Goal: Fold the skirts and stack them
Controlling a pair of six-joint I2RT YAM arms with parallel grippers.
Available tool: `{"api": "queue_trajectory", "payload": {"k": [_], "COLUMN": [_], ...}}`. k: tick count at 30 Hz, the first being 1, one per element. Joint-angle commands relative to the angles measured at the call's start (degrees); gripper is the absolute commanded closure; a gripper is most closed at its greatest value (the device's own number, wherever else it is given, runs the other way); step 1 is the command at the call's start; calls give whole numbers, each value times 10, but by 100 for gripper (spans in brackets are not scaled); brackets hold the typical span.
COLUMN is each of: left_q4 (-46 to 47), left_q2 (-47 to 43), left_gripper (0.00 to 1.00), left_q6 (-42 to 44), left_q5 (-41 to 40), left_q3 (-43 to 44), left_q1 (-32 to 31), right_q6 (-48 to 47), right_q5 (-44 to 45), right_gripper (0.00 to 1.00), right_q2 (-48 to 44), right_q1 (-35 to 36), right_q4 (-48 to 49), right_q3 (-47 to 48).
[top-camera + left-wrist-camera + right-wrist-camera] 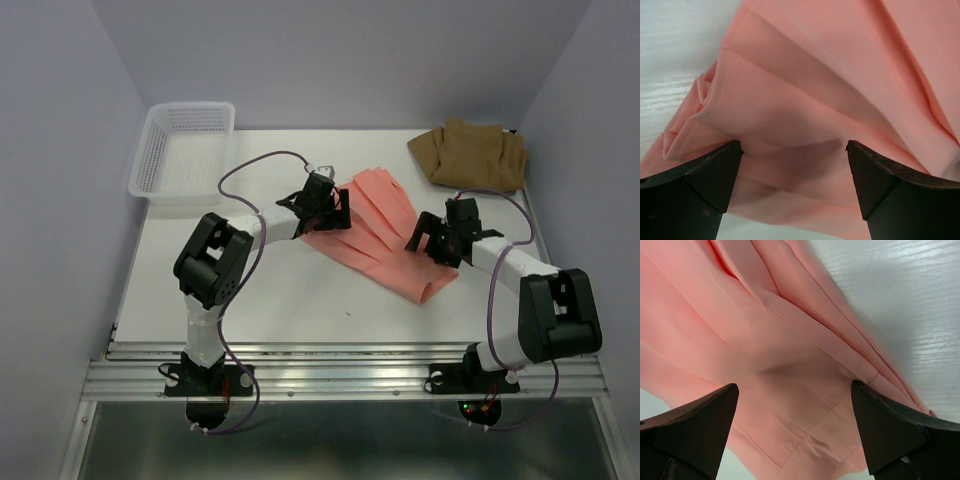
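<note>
top view high, looking down, wrist views close above the same salmon skirt (380, 232)

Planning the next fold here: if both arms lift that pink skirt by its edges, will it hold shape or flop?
Probably floppy: the pink skirt lies in soft pleats and ripples, so the span between grips would likely sag. It looks thin, so likely light. The smooth cloth may slip from a shallow pinch.

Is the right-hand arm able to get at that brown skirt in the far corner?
Probably yes. The tan-brown skirt lies on that arm's side, just beyond the right gripper, with nothing lying between. Its jaws are open and empty, over the salmon-pink skirt.
</note>
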Motion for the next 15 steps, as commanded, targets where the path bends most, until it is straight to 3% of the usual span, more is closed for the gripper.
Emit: {"api": "queue_trajectory", "payload": {"k": [1,4,9,15], "left_q4": [0,0,8,29], "left_q2": [35,58,36,-30], "left_gripper": [1,1,1,1], "left_q6": [26,26,9,-22], "left_q5": [1,23,31,11], "left_q3": [40,43,12,-81], "left_q1": [25,34,35,35], "right_q6": [-19,-37,-61,-25], "right_q5": [-14,-19,-121,-178], "right_gripper": [0,0,0,0], "right_q2": [-31,-58,-118,-207], "right_q1": [-5,-5,0,110], "right_q4": [-36,-60,-91,-94], "right_q3": [4,21,37,2]}}
